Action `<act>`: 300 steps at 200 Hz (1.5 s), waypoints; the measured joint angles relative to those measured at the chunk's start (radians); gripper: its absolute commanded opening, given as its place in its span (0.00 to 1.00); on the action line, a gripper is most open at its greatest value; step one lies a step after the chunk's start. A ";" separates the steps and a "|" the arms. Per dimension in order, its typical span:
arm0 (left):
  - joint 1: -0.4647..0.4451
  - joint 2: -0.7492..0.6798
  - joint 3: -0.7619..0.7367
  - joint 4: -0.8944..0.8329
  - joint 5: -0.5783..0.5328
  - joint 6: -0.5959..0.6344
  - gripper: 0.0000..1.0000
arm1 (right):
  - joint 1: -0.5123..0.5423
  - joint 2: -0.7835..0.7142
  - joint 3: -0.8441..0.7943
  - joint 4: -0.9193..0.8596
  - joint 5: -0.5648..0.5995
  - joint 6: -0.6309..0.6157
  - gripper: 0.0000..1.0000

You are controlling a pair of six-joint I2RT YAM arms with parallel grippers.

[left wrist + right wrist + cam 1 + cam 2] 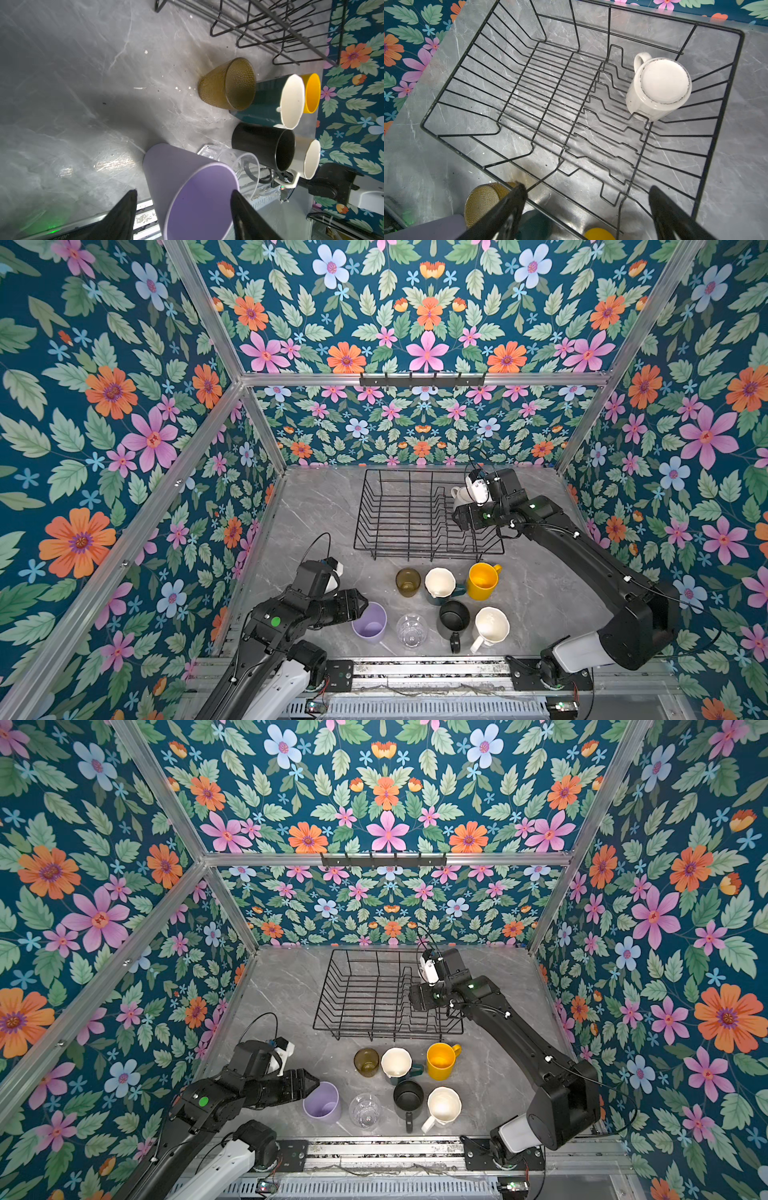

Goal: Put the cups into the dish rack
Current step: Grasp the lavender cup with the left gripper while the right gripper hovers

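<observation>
The black wire dish rack [360,514] [459,62] stands at the back of the table with one white mug [459,495] [658,89] upside down in its far right corner. My right gripper [456,516] [587,188] hangs open over the rack's right side, empty. In front of the rack stand an olive-amber glass [407,581], dark green mug [440,583], yellow mug [482,580], black mug [454,620], white mug [491,626], clear glass [411,630] and lavender tumbler [370,622] [187,187]. My left gripper [364,605] [184,192] nears the tumbler's rim, open, neither finger touching.
Floral walls close in the marble table [316,510] on three sides. A black hook rail [422,379] hangs on the back wall. A metal mounting rail [415,668] runs along the front edge in front of the cups.
</observation>
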 measured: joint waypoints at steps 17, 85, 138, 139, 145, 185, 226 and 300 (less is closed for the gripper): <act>-0.001 0.013 -0.009 -0.013 0.005 0.004 0.67 | 0.000 -0.006 0.000 0.000 0.000 0.000 0.93; -0.021 0.066 -0.023 -0.014 0.008 0.021 0.59 | 0.005 -0.013 -0.013 0.000 0.001 0.000 0.93; -0.048 0.105 -0.038 0.002 -0.014 0.021 0.53 | 0.014 -0.013 -0.017 0.001 0.008 0.000 0.93; -0.048 0.105 -0.038 0.002 -0.014 0.021 0.53 | 0.014 -0.013 -0.017 0.001 0.008 0.000 0.93; -0.051 0.108 -0.038 0.005 -0.015 0.021 0.52 | 0.015 -0.013 -0.017 0.000 0.008 0.000 0.93; -0.062 0.142 -0.043 0.038 -0.039 0.018 0.48 | 0.022 -0.013 -0.028 0.003 0.017 0.000 0.93; -0.079 0.174 -0.049 0.069 -0.050 0.018 0.38 | 0.023 -0.018 -0.037 0.004 0.026 0.000 0.93; -0.087 0.182 -0.047 0.085 -0.075 0.015 0.03 | 0.024 -0.022 -0.056 0.007 0.026 0.000 0.93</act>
